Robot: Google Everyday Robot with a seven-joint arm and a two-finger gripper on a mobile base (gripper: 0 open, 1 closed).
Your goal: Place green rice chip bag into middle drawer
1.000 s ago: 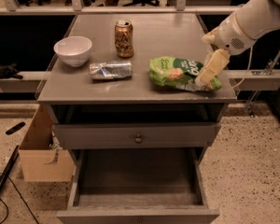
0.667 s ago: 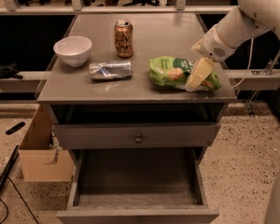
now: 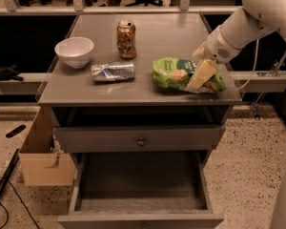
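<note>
The green rice chip bag lies flat on the right side of the grey cabinet top. My gripper comes in from the upper right on a white arm and rests on the right half of the bag, covering part of it. The middle drawer is pulled out below, showing its grey floor and side walls with nothing in it.
A white bowl, a soda can and a silver-blue can on its side sit on the top, left of the bag. A closed drawer front with a round knob is above the open drawer. A cardboard box stands on the floor at left.
My gripper has moved left and down along the bag's right half. The bag and the drawer have not moved.
</note>
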